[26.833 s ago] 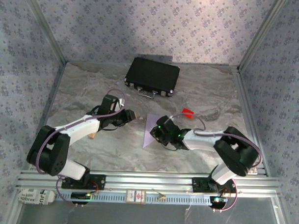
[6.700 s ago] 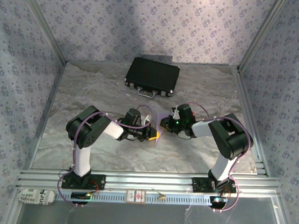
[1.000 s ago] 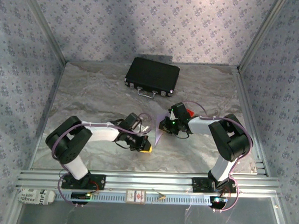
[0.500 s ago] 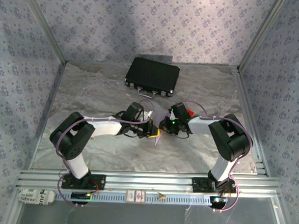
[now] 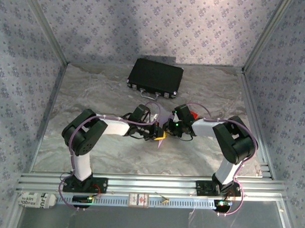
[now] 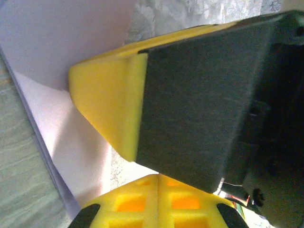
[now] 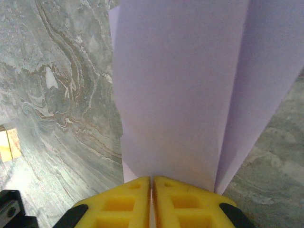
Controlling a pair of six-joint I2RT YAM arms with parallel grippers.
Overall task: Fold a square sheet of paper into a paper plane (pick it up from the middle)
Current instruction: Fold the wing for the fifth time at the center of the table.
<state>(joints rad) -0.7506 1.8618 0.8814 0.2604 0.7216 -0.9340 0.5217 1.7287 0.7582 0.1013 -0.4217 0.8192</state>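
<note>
Your right gripper (image 7: 151,179) is clamped on the pale lilac folded paper sheet (image 7: 180,95). Your left gripper (image 6: 142,167) is closed just left of it, hold unclear.

Thin pale lilac paper (image 7: 180,95), plain, folded into long overlapping flaps with straight creases, near the middle of the marbled grey table (image 5: 93,92).

right hand (image 7: 151,183) pinches the folded lilac paper (image 7: 180,95) over marbled table (image 7: 61,95).
</note>
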